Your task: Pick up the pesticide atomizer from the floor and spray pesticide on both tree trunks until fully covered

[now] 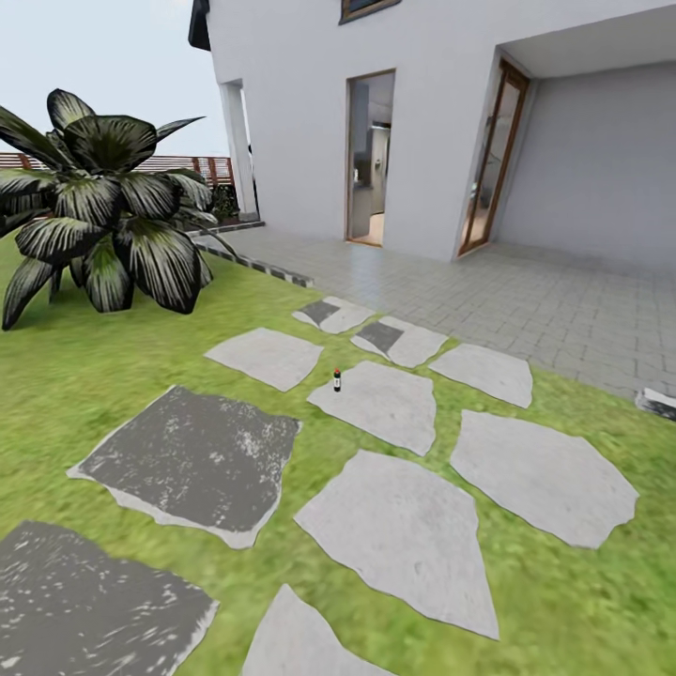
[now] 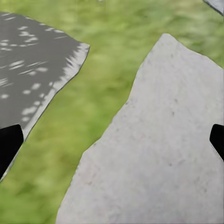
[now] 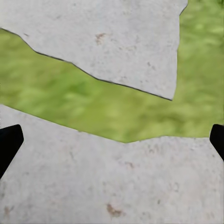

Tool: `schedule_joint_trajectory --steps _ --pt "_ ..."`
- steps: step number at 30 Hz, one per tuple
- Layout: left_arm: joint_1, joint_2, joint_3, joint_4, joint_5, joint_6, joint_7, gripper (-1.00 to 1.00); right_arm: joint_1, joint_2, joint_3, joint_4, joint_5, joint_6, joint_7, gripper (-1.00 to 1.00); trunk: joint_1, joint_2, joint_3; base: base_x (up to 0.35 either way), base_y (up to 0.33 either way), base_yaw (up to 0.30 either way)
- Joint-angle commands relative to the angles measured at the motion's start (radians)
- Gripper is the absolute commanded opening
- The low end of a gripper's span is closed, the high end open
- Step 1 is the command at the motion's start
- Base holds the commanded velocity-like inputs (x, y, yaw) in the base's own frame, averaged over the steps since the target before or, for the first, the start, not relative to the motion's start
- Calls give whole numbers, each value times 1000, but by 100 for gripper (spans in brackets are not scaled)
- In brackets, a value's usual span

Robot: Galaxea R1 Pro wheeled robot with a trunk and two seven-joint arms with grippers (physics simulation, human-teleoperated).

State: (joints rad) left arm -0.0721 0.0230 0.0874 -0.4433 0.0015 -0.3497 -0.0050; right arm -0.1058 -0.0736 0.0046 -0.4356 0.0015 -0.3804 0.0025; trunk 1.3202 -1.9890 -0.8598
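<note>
Head cam: I see the atomizer (image 1: pixel 337 379), a small dark bottle with a red top, standing upright on the near-left edge of a pale stepping stone (image 1: pixel 380 404) out on the lawn (image 1: pixel 75 376), well ahead of both hands. Broad-leaved bush (image 1: pixel 103 211) far left, house wall (image 1: pixel 300 113) with open doorway (image 1: pixel 369 158) behind, fence (image 1: pixel 192 167) past the bush.

Left gripper (image 2: pixel 112 140): fingers wide apart, nothing between them, grass and a pale slab (image 2: pixel 158 154) below, darker slab (image 2: pixel 32 60) off to one side.

Right gripper (image 3: pixel 112 140): fingers wide apart too, empty, over a pale slab (image 3: pixel 102 177) with a grass strip (image 3: pixel 93 102) beyond it.
</note>
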Motion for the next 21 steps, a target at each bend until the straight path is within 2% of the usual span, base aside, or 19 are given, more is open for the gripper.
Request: schedule_joint_trajectory --steps 1,21 --pt "0 0 0 0 0 0 0 100 0 0 0 0 0 0 0 100 0 0 0 340 79 0" --pt "0 0 0 0 0 0 0 100 0 0 -2 0 2 -1 -5 100 0 0 0 340 79 0"
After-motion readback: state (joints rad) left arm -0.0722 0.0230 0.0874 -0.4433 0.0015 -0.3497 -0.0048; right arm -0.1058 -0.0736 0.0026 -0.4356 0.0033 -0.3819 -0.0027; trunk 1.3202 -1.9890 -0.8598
